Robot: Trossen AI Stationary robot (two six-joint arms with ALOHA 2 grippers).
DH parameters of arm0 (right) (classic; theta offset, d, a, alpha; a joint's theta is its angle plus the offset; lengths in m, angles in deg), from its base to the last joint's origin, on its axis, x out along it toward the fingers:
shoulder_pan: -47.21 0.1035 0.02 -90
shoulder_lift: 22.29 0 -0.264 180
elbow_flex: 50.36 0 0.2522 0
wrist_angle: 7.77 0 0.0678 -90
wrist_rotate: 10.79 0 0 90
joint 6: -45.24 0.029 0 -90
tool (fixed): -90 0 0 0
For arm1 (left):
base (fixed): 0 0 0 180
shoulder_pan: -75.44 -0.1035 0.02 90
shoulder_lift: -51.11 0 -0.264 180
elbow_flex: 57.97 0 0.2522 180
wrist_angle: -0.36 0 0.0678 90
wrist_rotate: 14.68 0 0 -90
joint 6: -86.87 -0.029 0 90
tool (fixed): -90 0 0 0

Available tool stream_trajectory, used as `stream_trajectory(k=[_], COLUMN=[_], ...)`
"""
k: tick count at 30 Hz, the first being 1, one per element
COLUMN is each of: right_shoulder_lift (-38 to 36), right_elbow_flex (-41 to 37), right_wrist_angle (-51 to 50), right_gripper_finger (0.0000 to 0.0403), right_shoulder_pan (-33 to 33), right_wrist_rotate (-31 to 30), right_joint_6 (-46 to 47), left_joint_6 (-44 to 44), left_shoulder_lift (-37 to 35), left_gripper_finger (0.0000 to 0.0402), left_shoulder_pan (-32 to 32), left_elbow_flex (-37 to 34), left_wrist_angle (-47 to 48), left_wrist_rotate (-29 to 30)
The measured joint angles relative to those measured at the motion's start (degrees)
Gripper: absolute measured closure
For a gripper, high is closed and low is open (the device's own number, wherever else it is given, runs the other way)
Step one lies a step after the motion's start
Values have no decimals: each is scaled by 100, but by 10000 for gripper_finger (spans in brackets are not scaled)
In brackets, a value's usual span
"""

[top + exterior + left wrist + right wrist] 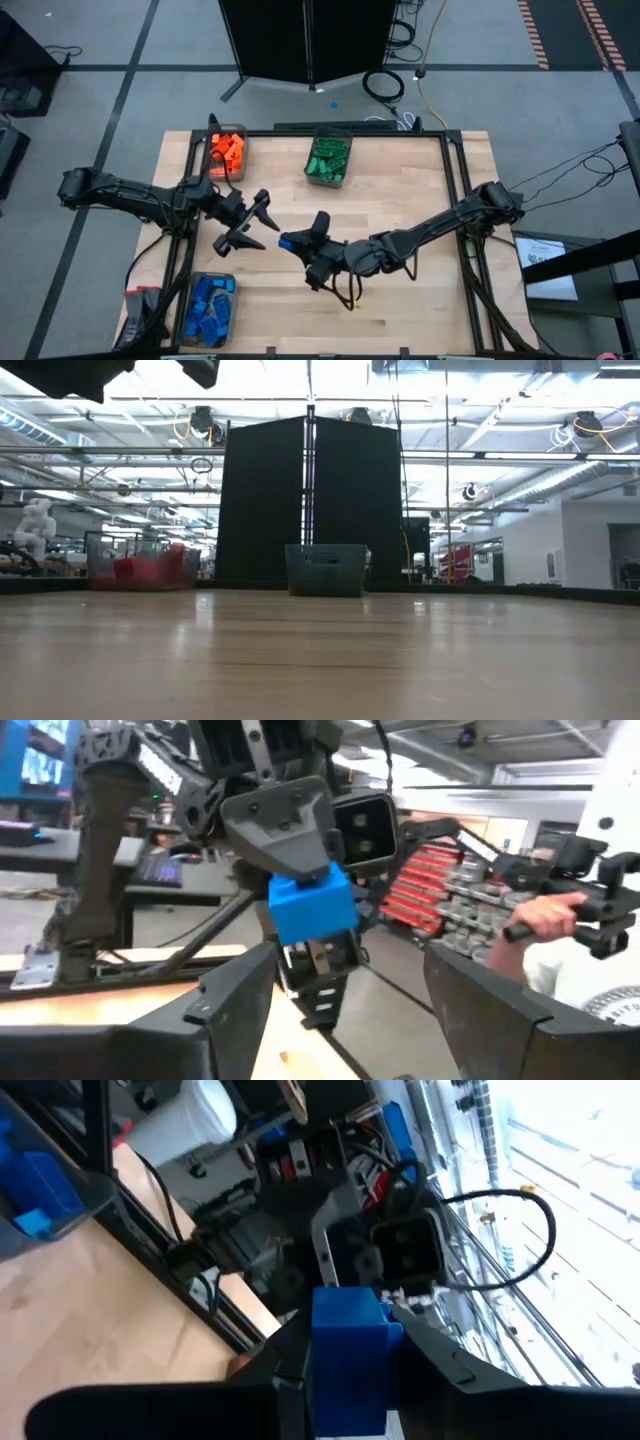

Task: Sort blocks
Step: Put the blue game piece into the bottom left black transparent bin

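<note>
A blue block (pixel 345 1360) is pinched between the closed fingers of the right gripper (pixel 290 242), held above the table (pixel 400 200) near its middle. Facing it, just beside, the left gripper (pixel 258 222) is held with its fingers (pixel 235 1010) spread apart and nothing between them. In the left wrist view the same blue block (pixel 312 903) is seen clamped at the tip of the other arm. Orange blocks (pixel 227 151) are gathered in the far left bin (pixel 241 130), green blocks (pixel 328 158) in the far middle bin (pixel 346 140), and blue blocks (pixel 209 308) in the near left bin (pixel 232 300).
</note>
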Motion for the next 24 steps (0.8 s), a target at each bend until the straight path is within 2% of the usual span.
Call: stream_trajectory(k=[6,13,19,24], right_shoulder_lift=[1,2,1,1], right_elbow_flex=[0,0,0,0], right_wrist_angle=[-70,-199,-201,-200], right_gripper_finger=[328,328,328,328], right_shoulder_pan=[26,12,-7,-100], right_wrist_rotate=[-52,-19,-9,-15], right_joint_6=[66,328,306,306], left_joint_6=[-574,-2102,-3593,-4666], left_shoulder_lift=[-2,-2,38,107], left_gripper_finger=[137,136,136,136], left_shoulder_pan=[0,0,208,563], left_elbow_flex=[0,0,0,0], left_wrist_angle=[59,86,206,439], left_wrist_rotate=[128,987,1403,2323])
